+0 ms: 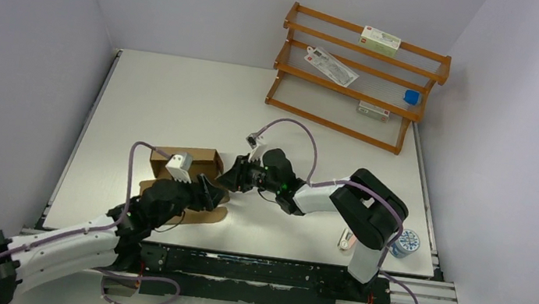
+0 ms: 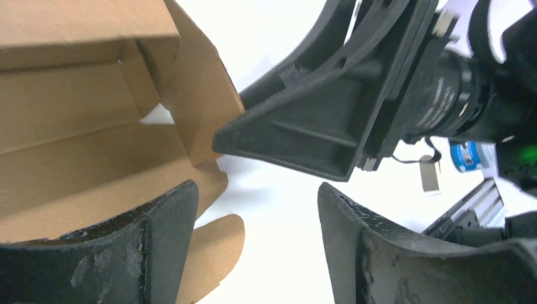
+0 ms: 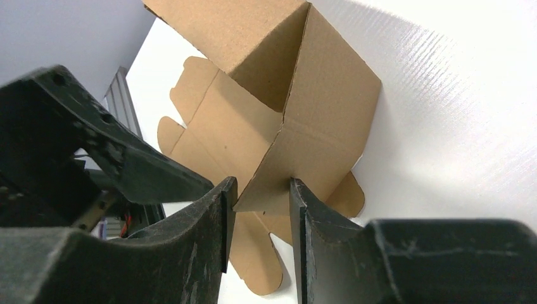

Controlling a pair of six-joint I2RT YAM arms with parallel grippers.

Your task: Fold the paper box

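Observation:
The paper box is plain brown cardboard, partly raised into an open carton left of the table's middle, with flat rounded flaps lying in front of it. My right gripper reaches in from the right, and in its wrist view the corner of an upright side flap sits between both fingers and touches them. My left gripper stands open just in front of the box. White table and a rounded flap show between its fingers, with the box to their left and the right gripper's finger above.
A wooden rack with small packets stands at the back right. A blue-and-white roll and a small white item lie by the right arm's base. Grey walls close in the table on three sides.

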